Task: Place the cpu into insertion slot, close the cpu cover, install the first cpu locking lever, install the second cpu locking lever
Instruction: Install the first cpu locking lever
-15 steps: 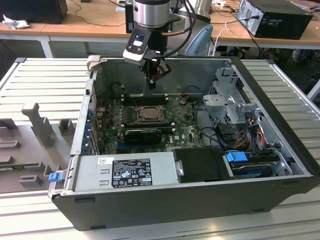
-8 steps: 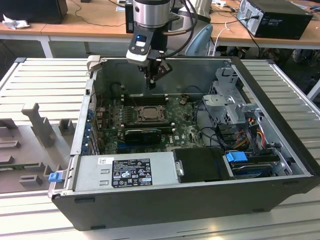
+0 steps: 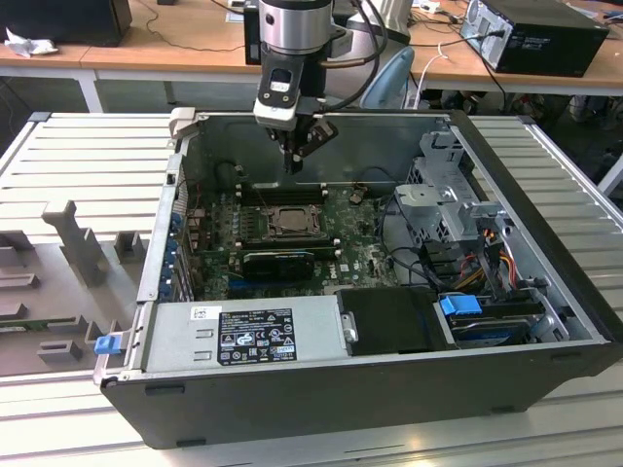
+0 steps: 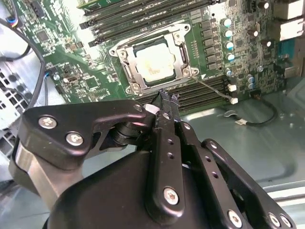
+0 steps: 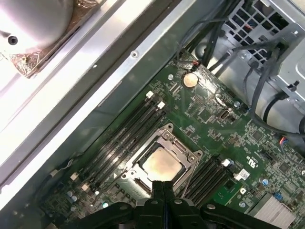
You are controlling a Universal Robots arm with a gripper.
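The cpu (image 4: 153, 61) is a pale silver square lying in the insertion slot (image 3: 289, 222) on the green motherboard; it also appears in the first wrist view (image 5: 161, 164). The cpu cover (image 4: 184, 53), a thin silver frame, lies flat around it. A thin wire lever (image 4: 215, 89) runs out from the socket's corner over the memory slots. My gripper (image 3: 295, 163) hangs above the board, just behind the socket in the exterior view. Its black fingers are pressed together with nothing between them in both wrist views (image 4: 164, 95) (image 5: 163, 183).
The open computer case (image 3: 321, 122) walls in the board. A power supply (image 3: 248, 336) lies along the front, black memory slots sit before the socket, and a drive cage (image 3: 453, 195) with loose cables (image 3: 496, 253) fills the exterior view's right.
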